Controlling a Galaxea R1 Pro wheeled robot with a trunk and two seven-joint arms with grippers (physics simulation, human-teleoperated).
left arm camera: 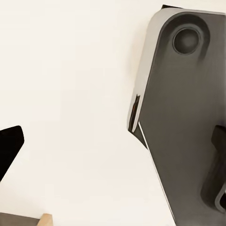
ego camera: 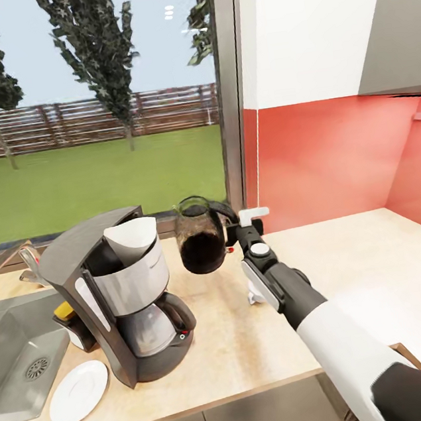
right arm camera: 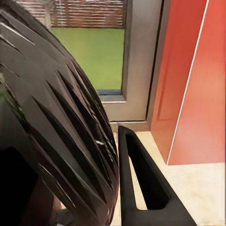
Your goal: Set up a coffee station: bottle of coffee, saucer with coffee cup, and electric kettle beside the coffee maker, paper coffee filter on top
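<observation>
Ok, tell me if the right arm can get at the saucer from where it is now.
Probably not directly. The right gripper is at the kettle, apparently holding its handle, and the coffee maker stands between it and the saucer by the sink.

Bright, even daylight from the window (ego camera: 89, 107) (soft shadows, slightly blurred renders).

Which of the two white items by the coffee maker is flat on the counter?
The saucer, lying beside the sink. The paper coffee filter sits up in the coffee maker's top instead.
</observation>
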